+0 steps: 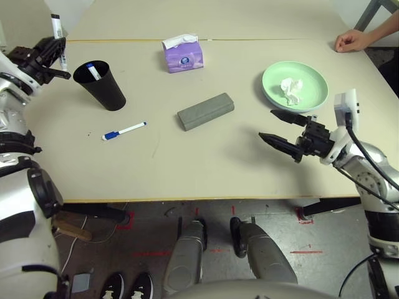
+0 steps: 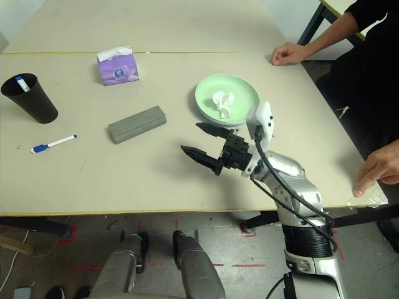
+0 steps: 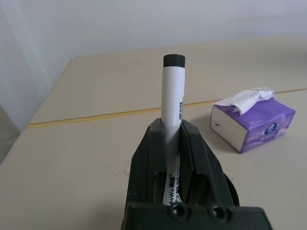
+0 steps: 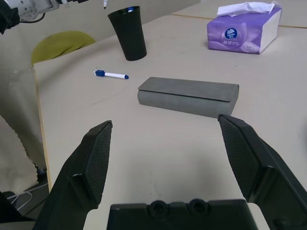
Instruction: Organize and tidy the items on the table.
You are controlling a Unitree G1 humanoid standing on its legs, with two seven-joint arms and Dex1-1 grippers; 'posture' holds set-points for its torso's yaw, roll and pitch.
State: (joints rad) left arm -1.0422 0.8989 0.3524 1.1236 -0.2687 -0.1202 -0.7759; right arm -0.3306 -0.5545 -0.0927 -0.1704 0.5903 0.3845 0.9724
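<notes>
our left gripper (image 3: 172,139) pinches a slim white marker (image 3: 173,96); releasing off-centre could miss the black tapered cup (image 1: 105,90). right gripper (image 4: 165,120) spread wide, empty.

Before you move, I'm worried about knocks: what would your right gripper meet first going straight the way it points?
Most likely the grey glasses case, which lies ahead of the open right gripper. Its height above the table is unclear, so it might pass over.
</notes>
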